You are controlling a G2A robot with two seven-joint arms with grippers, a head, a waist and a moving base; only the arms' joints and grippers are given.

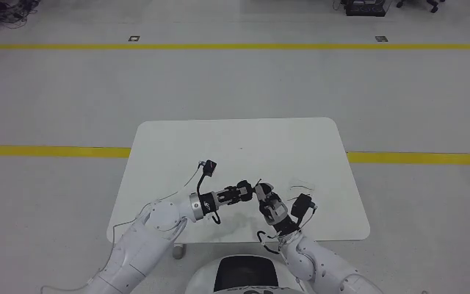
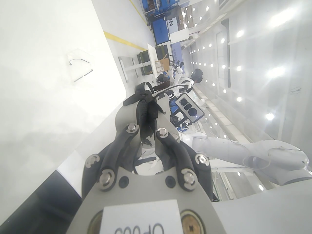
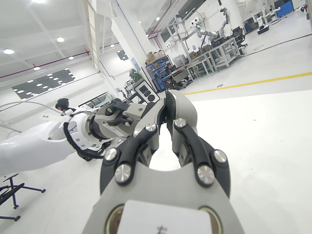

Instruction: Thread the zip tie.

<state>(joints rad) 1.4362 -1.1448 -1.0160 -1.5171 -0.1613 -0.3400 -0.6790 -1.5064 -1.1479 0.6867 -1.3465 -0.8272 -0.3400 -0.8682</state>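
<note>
Left wrist view: left end effector (image 2: 145,103) pinches zip tie (image 2: 129,101).

White table (image 1: 235,147), black zip tie (image 2: 143,114), yellow floor lines (image 1: 220,46)

print on a white label (image 2: 143,216) at the left gripper (image 2: 146,99) base is cut off; one partial character is shown on a second label (image 3: 165,218) at the right gripper (image 3: 167,97) base.

Left pincer (image 2: 146,102) and right pincer (image 3: 166,99), both closed, tips close together.
</note>
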